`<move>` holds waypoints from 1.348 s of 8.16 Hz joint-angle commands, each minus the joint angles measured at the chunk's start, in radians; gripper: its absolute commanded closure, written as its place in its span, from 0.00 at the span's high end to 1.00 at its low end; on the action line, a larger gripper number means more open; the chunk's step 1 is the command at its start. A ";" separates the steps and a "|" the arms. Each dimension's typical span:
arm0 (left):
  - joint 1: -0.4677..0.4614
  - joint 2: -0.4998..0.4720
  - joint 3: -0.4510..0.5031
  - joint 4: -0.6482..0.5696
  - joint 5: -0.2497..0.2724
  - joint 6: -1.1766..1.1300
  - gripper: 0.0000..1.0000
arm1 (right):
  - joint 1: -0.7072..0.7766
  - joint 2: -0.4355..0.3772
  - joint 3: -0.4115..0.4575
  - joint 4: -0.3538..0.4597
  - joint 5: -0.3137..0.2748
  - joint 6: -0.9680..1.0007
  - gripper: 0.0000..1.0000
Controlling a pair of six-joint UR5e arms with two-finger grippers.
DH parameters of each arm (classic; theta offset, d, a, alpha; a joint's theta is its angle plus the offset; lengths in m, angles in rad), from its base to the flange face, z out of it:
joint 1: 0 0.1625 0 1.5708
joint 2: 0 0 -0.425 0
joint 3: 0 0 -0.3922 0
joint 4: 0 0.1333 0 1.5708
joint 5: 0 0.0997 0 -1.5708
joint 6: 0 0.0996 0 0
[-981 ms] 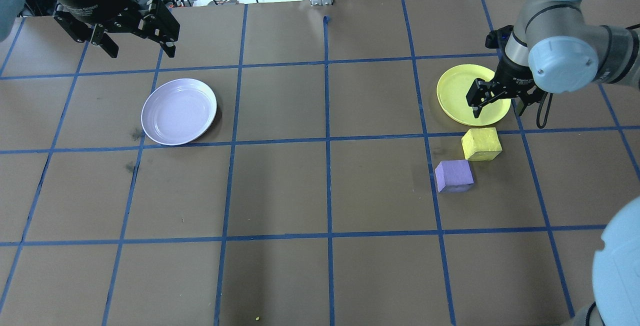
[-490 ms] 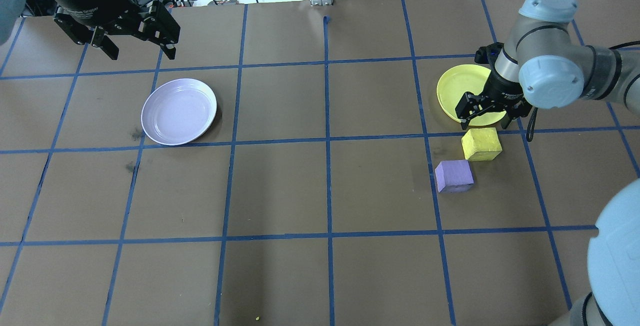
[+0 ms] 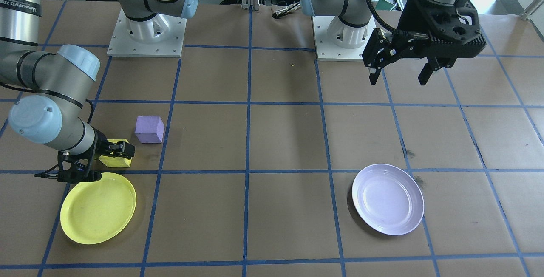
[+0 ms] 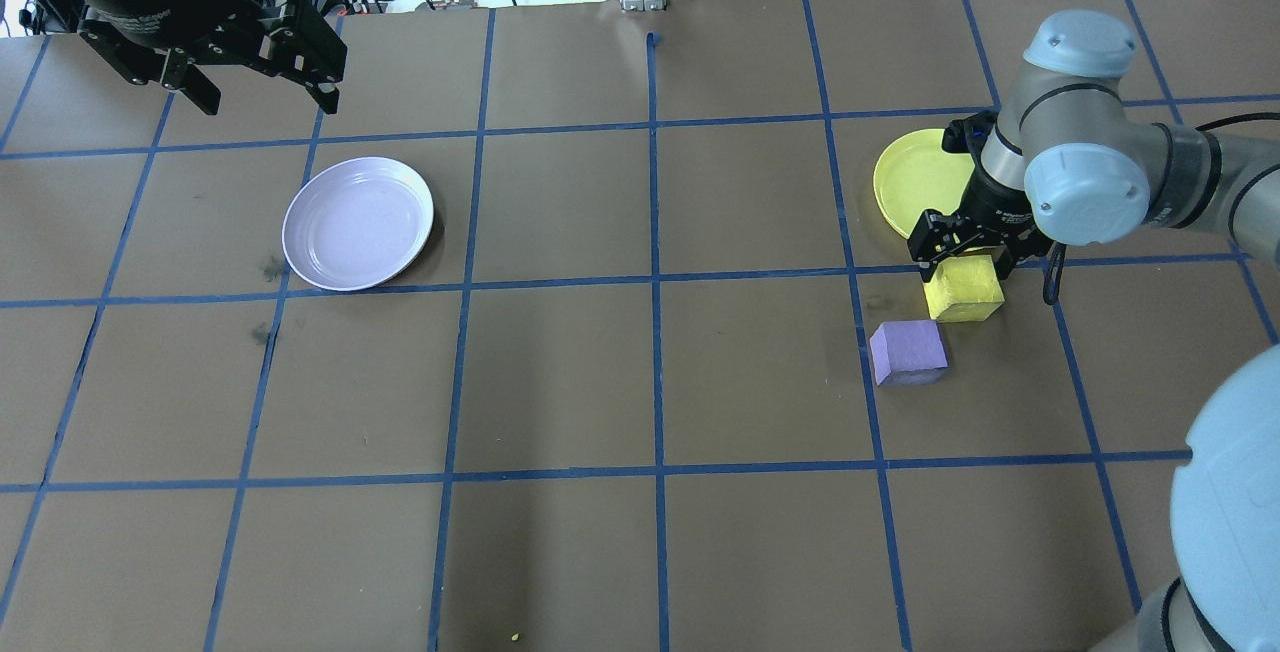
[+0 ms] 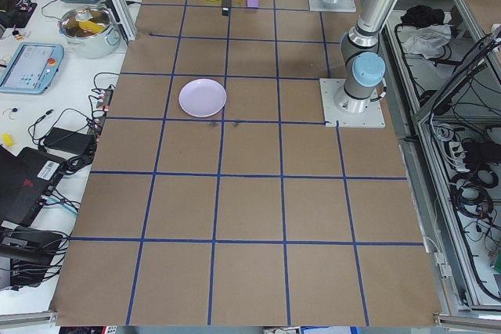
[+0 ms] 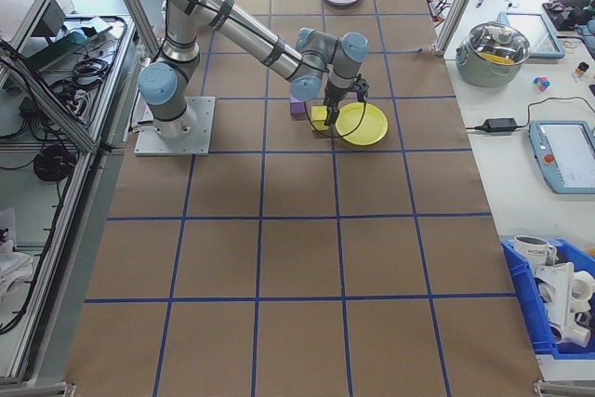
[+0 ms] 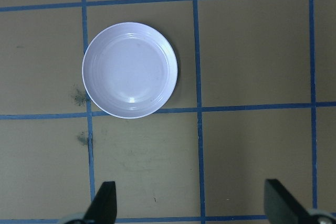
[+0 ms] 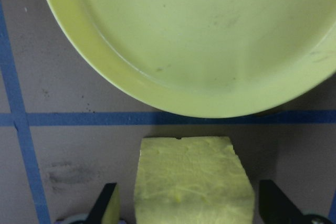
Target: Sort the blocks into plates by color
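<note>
a brown table [image 4: 600, 382] gridded with blue tape. the right gripper [image 4: 968, 254] is low over the yellow block [image 4: 963, 290], its jaws spread to either side of it, not closed. the block sits just beside the yellow plate [image 4: 915, 182]; the purple block [image 4: 908, 351] lies near. the left gripper [image 4: 255, 92] hangs open, high, beyond the lavender plate [image 4: 358, 223].

Blocks: 2 — one yellow block [image 4: 962, 289], one purple block [image 4: 908, 352] | Plates: 2 — one yellow plate [image 4: 915, 182], one lavender plate [image 4: 358, 223] | Arms: 2, each with one gripper — left gripper [image 4: 252, 80], right gripper [image 4: 966, 257] | Table: 1 [image 4: 640, 382]
</note>
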 commanded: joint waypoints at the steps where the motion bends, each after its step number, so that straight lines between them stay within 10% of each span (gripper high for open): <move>1: 0.000 0.004 -0.005 -0.002 0.000 0.000 1.00 | 0.000 0.010 0.034 0.003 -0.005 -0.002 0.38; 6: 0.000 -0.008 -0.005 0.003 0.000 0.000 1.00 | 0.002 -0.022 -0.103 0.167 -0.039 0.013 0.31; 11: 0.000 -0.002 -0.005 -0.008 0.000 0.000 1.00 | 0.007 0.184 -0.395 0.210 -0.009 0.012 0.35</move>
